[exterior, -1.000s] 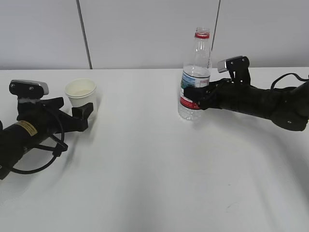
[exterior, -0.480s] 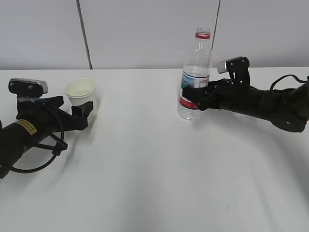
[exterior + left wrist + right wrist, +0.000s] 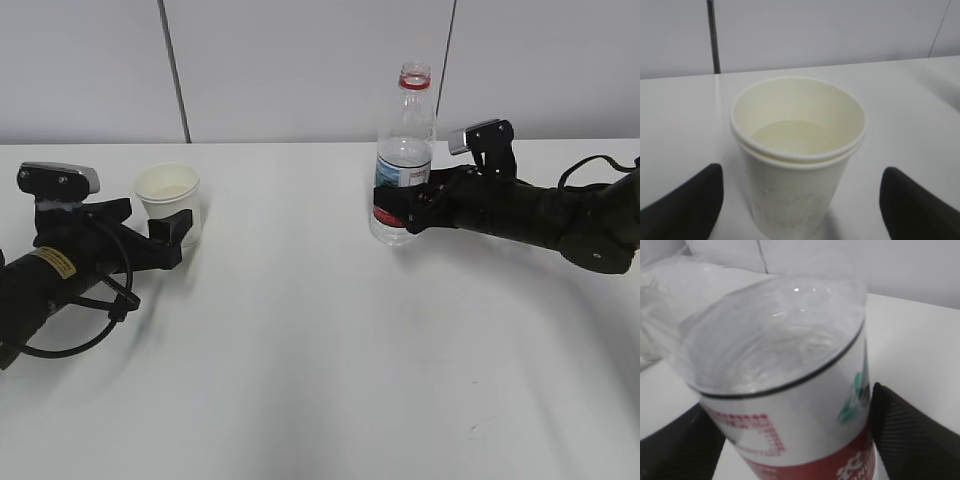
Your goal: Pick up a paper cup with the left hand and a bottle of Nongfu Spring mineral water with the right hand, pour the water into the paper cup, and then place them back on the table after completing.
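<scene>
Not lifted since before, thin clear plastic bottle (image 3: 403, 160) in right hand (image 3: 412, 208) jaws squeezes easily; left hand (image 3: 175, 232) jaws open beside light white paper cup (image 3: 169, 202).

1. The paper cup (image 3: 797, 155) looked matt and cream.
2. The bottle (image 3: 403, 160) was clear glossy plastic with a printed label.
3. The table (image 3: 300, 350) was smooth, faintly glossy white.

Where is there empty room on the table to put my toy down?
The wide white stretch between the cup and the bottle, and all the table in front, is bare. It is crowded only around each arm.
</scene>
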